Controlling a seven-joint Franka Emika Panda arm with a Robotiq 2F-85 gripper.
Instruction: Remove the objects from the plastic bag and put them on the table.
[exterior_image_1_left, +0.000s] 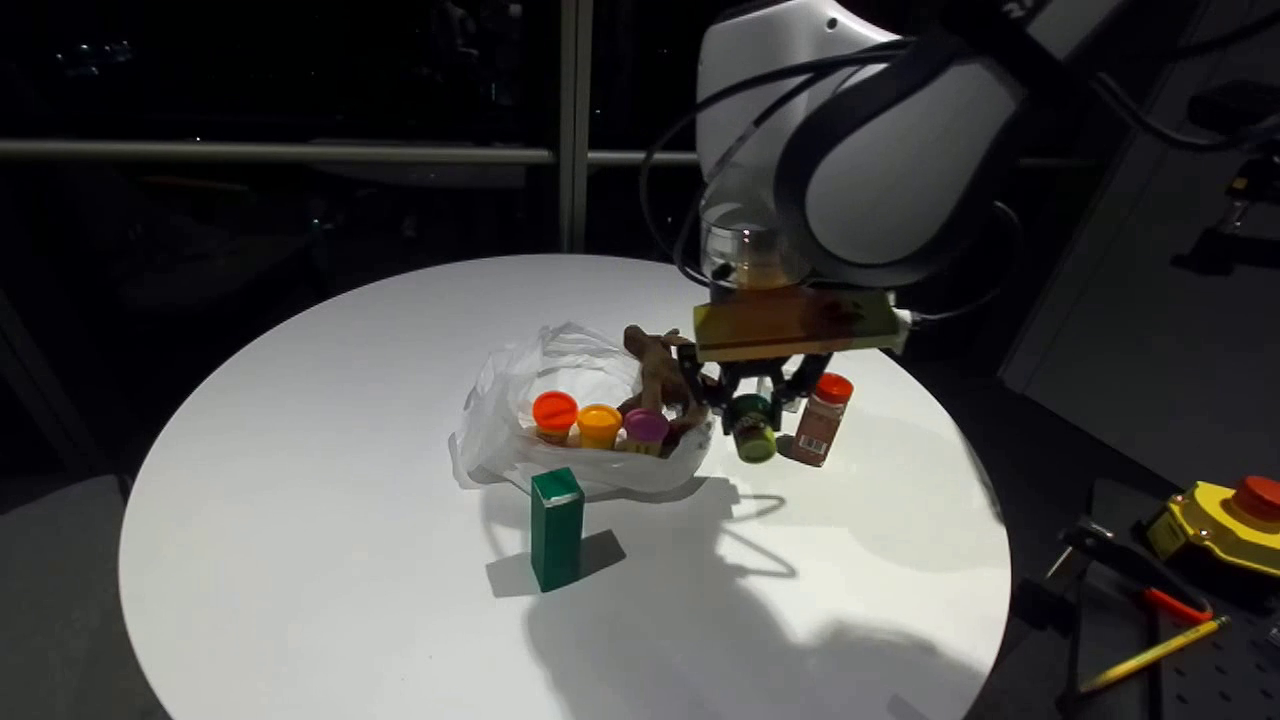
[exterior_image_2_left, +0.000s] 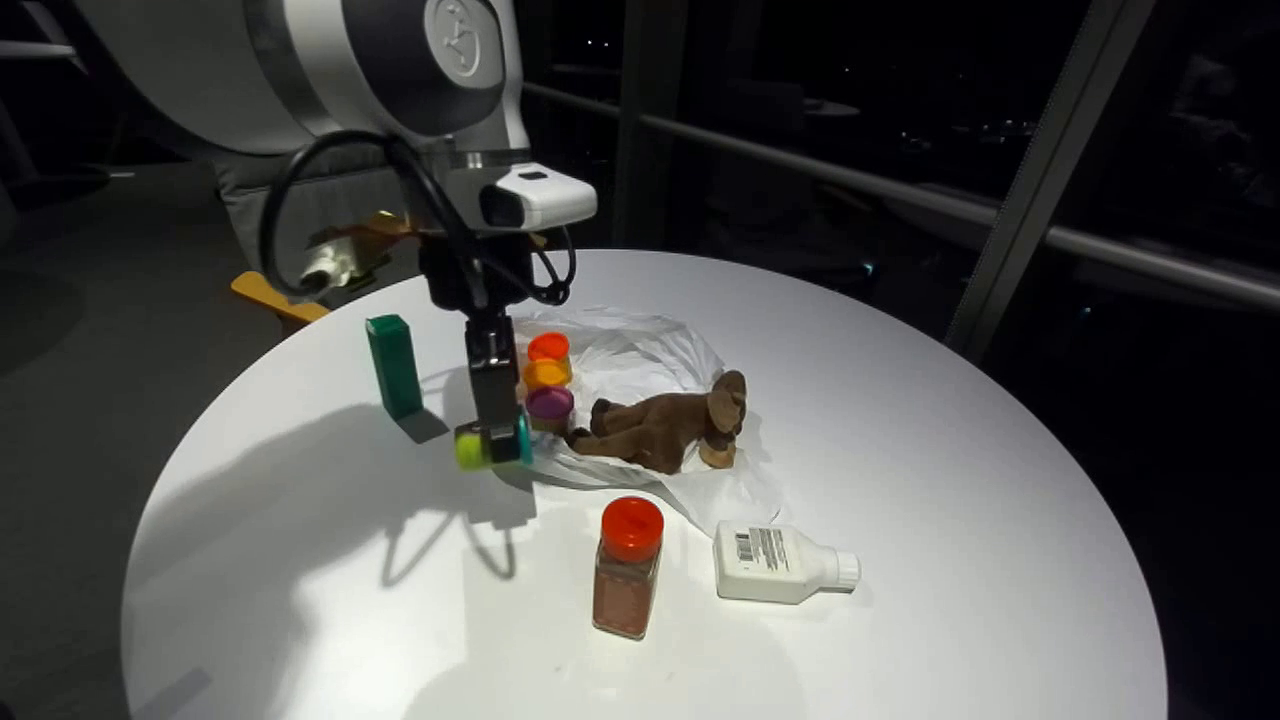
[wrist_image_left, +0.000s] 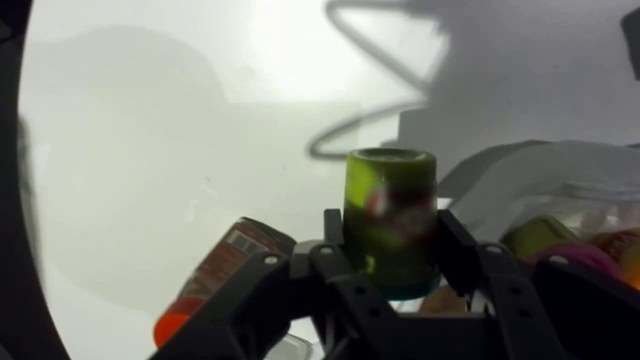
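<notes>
Exterior view: small green tub hung clasped in pincer above desk; crinkled translucent bag lay near, holding three lidded tubs; green box stood upright near bag.
Exterior view: tub hung sideways, yellow-green base opposite teal lid; brown plush animal lay on bag; red-capped bottle stood near bag.
Wrist view: tub sat between pincer fingers, blurred label showing; pincer hid part of bottle.

Impossible to read the blurred label on the green tub in the wrist view, or to see whole the plastic bag, cropped at right, or the red-capped bottle, partly behind the gripper.
</notes>
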